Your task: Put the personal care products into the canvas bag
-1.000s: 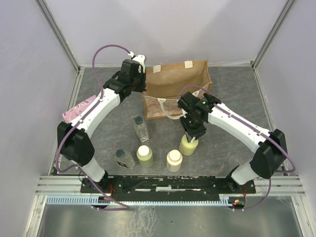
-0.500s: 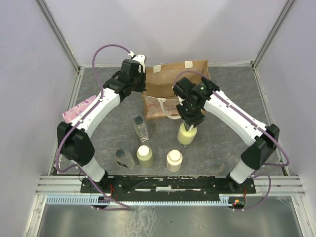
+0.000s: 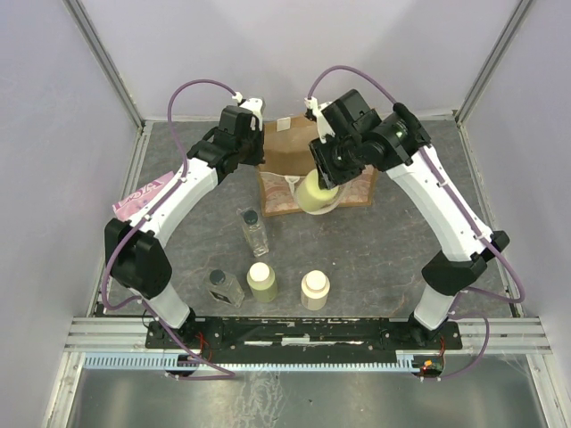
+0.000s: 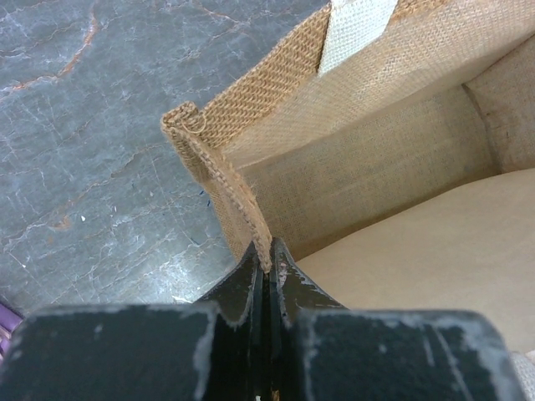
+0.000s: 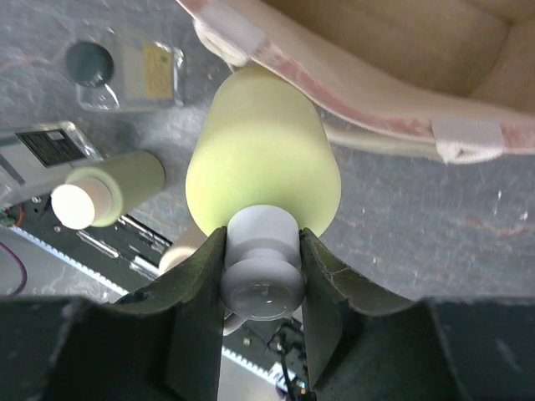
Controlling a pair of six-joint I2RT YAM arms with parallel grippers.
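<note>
The brown canvas bag [image 3: 343,143] stands open at the back of the table. My left gripper [image 3: 260,152] is shut on its left rim [image 4: 219,171], pinching the woven edge between the fingertips [image 4: 269,261]. My right gripper [image 3: 326,172] is shut on the cream-white top [image 5: 261,263] of a pale yellow bottle [image 3: 313,194], which hangs tilted in the air over the bag's front panel [image 5: 393,117]. On the table in front stand two clear bottles with black caps [image 3: 254,232] [image 3: 225,287] and two pale yellow bottles [image 3: 261,281] [image 3: 314,289].
A flat pink packet [image 3: 143,192] lies at the left edge of the table, under the left arm. The bag's cream rope handle [image 3: 299,203] droops over its front. Metal frame posts and pale walls close in the table's sides and back.
My right gripper has lifted the pale yellow bottle off the table and carried it up and back to the bag's front edge. The left gripper has kept its grip on the rim.
</note>
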